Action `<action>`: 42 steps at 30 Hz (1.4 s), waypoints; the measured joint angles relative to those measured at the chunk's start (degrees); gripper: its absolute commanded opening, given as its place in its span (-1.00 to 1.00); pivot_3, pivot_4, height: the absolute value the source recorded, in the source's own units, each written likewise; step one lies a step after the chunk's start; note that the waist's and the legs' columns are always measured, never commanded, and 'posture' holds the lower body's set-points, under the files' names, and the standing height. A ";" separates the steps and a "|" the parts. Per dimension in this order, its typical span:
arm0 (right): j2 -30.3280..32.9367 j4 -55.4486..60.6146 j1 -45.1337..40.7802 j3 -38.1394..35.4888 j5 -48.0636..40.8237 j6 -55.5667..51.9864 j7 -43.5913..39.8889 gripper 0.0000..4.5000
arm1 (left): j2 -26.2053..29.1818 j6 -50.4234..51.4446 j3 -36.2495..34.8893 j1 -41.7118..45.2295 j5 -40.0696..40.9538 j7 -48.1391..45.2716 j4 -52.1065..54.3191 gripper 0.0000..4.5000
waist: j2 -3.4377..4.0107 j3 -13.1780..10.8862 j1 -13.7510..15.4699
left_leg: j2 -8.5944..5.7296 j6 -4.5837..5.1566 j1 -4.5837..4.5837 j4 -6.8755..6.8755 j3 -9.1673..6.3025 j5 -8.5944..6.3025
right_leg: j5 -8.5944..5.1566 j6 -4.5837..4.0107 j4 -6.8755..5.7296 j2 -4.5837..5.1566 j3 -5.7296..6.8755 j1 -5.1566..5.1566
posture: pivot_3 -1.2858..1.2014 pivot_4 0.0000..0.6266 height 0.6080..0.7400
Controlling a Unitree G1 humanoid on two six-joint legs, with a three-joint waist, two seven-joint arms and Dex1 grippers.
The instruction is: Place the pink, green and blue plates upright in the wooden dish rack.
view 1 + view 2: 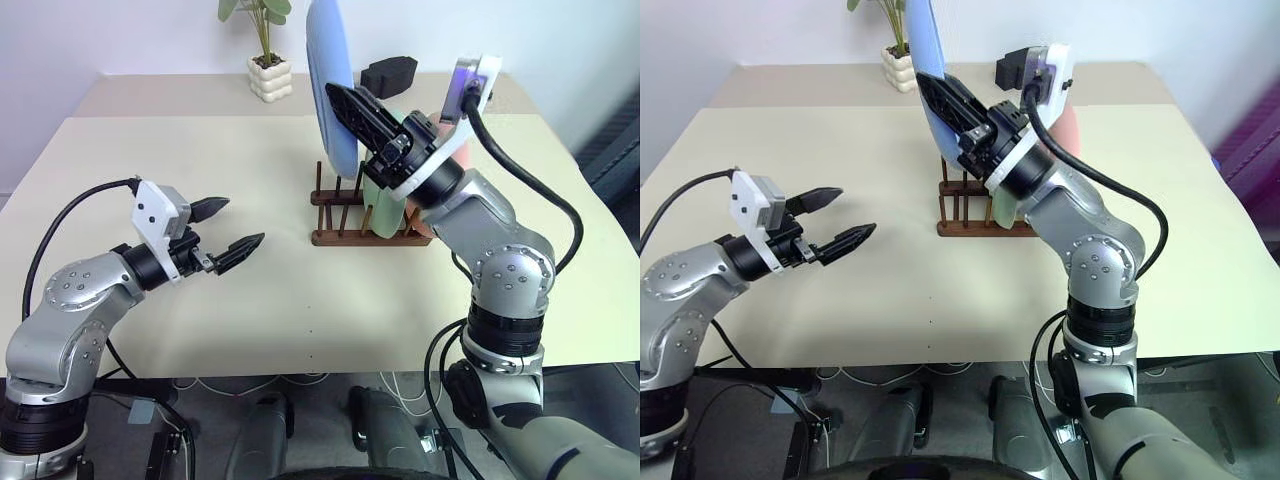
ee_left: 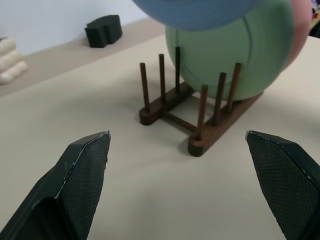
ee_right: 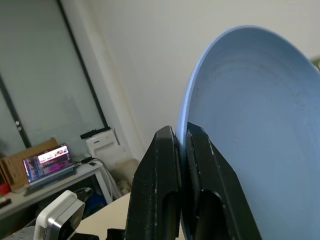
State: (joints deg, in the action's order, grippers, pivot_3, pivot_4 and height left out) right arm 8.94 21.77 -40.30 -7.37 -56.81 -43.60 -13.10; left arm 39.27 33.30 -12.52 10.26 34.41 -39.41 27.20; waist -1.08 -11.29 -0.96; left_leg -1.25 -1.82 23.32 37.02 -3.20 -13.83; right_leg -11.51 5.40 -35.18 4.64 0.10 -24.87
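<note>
My right gripper [image 1: 335,95] is shut on the rim of the blue plate [image 1: 330,80] and holds it upright in the air, just above the left end of the wooden dish rack [image 1: 345,235]. In the right wrist view its fingers [image 3: 160,165] pinch the blue plate [image 3: 260,125] edge. The green plate [image 2: 235,50] stands upright between the rack's pegs, and the pink plate [image 1: 1068,130] stands to the right of it. My left gripper [image 1: 245,221] hovers open and empty over the table, left of the rack and pointing toward it.
A black block [image 1: 388,75] and a potted plant in a white pot [image 1: 270,78] stand at the back of the beige table [image 1: 200,150]. Several free pegs [image 2: 161,80] stand at the rack's near end.
</note>
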 measured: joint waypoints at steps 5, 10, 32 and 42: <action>-0.43 0.04 1.04 -0.16 -4.69 -2.43 4.87 -1.00 | -0.04 -0.09 0.39 -0.24 -0.02 -0.46 -0.08 0.98 | 0.00 0.00 -0.03 | 0.00 0.01 0.00 0.00 0.01 0.00 | 0.00 0.00 0.00 0.00 0.00 0.00 | 0.03 -0.52 0.94; -0.53 -0.14 1.41 -0.28 -7.56 -3.97 8.77 -1.00 | -0.05 -0.46 0.49 -0.98 -0.11 -1.19 -0.08 0.98 | 0.00 0.00 -0.04 | 0.01 0.01 0.00 0.00 0.00 0.00 | 0.00 0.00 0.01 -0.01 0.00 0.00 | 0.03 -0.52 0.94; -2.11 -3.73 1.93 -1.13 -13.10 -4.25 18.60 -1.00 | -1.01 -1.82 1.24 -1.19 -1.34 -1.47 -0.09 0.98 | 0.00 0.00 -0.04 | 0.02 0.02 0.01 0.00 0.01 -0.01 | -0.01 -0.01 0.03 -0.01 0.00 0.00 | 0.03 -0.52 0.94; -2.90 -6.85 2.77 -2.01 -14.19 -4.23 22.45 -1.00 | -1.00 -2.47 1.24 -1.57 -1.44 -1.46 -0.09 0.98 | 0.00 0.00 -0.05 | 0.03 0.03 0.01 0.00 0.01 -0.01 | -0.01 -0.02 0.04 -0.01 0.00 0.00 | 0.03 -0.52 0.94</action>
State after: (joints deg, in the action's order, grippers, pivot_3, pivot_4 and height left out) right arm 6.04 14.93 -37.53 -9.38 -71.00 -47.83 9.35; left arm 38.27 30.83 -11.28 8.69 32.98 -40.87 27.12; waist -1.08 -11.29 -1.00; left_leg -1.22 -1.79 23.33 37.02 -3.19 -13.84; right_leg -11.52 5.38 -35.14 4.63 0.10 -24.87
